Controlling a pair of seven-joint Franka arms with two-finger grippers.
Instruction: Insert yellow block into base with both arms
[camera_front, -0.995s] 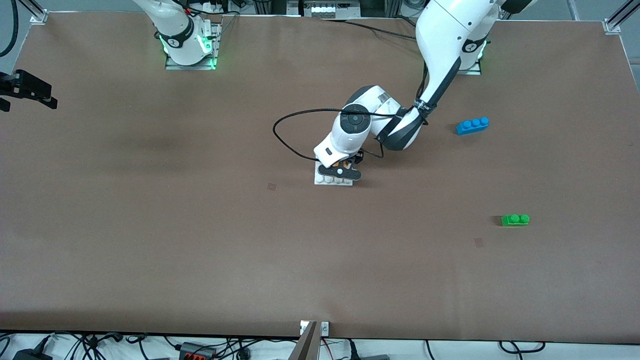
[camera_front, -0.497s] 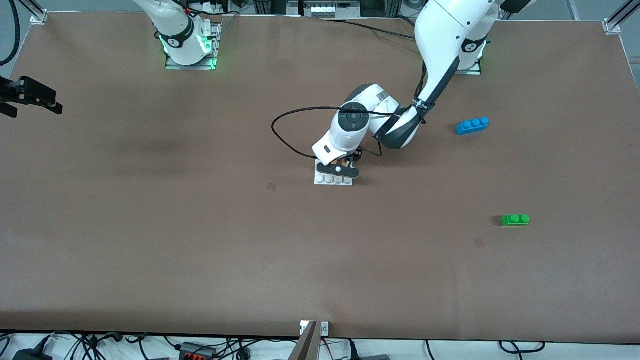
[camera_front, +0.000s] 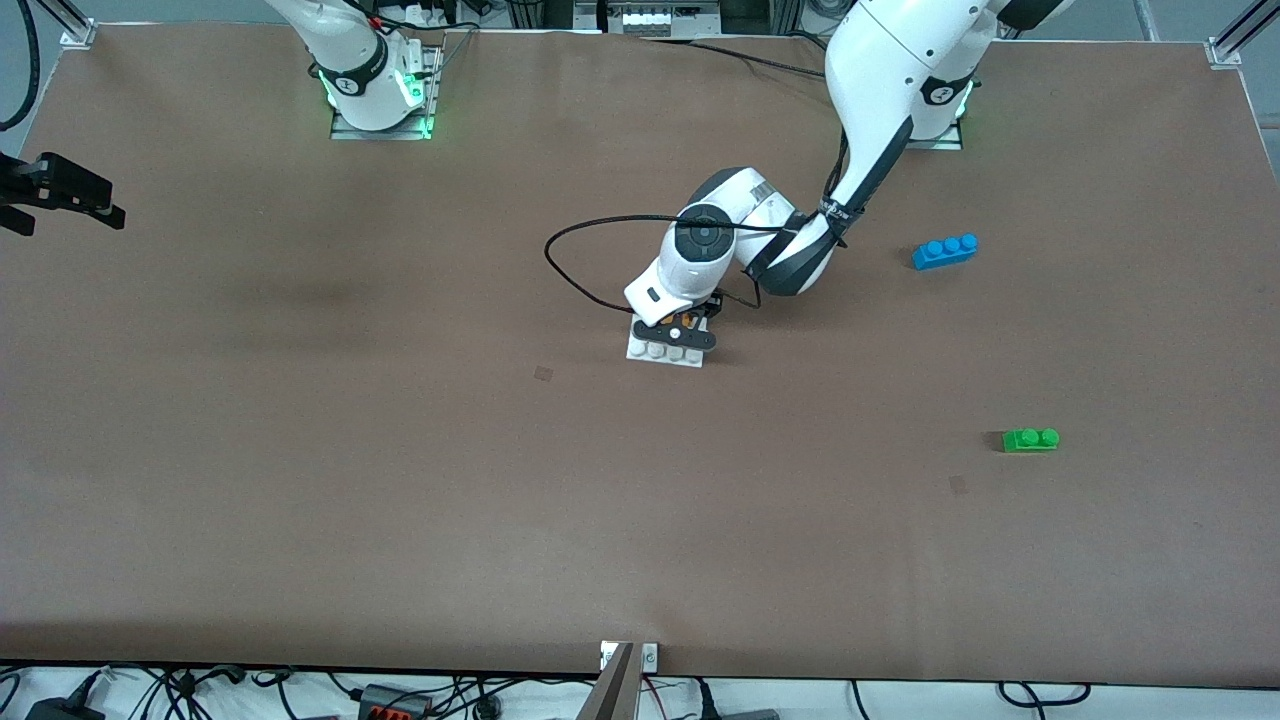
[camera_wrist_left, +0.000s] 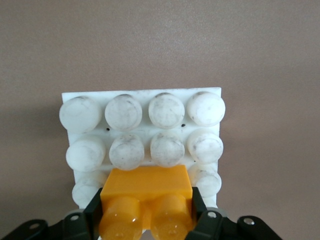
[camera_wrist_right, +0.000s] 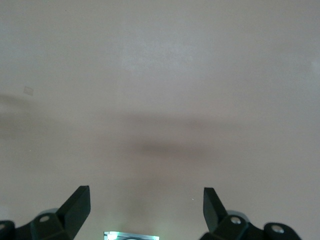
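On my front feed, the right gripper (camera_front: 62, 195) hangs at the edge of the picture, well toward the right arm's end of the worktop (camera_front: 400, 500) from the base (camera_front: 664, 354). That arm waits. In its wrist feed its jaws stand wide apart with nothing between them; I see only bare worktop under the right gripper (camera_wrist_right: 145, 200).

Next across the feed comes the base, a white studded plate lying flat near the middle of the worktop. The left gripper (camera_front: 678, 335) is right over the base, low on it, and its arm reaches in from its mount at the upper edge. The jaws are clamped on the block (camera_front: 686, 324), of which I catch just a sliver of orange under the wrist.

The left wrist feed gives me more. The block (camera_wrist_left: 146, 202) sits between the two black fingers (camera_wrist_left: 94, 217), studs facing the camera, squeezed from both sides. It lies over the base (camera_wrist_left: 141, 131), covering part of the stud row next to the two rows that show whole. I cannot tell whether the block is pressed fully onto the studs or only resting on them.

Toward the left arm's end from the base lies the blue brick (camera_front: 945, 250), farther from the front camera than the base. The green brick (camera_front: 1031, 439) is nearer to the camera than the base, well apart from it.
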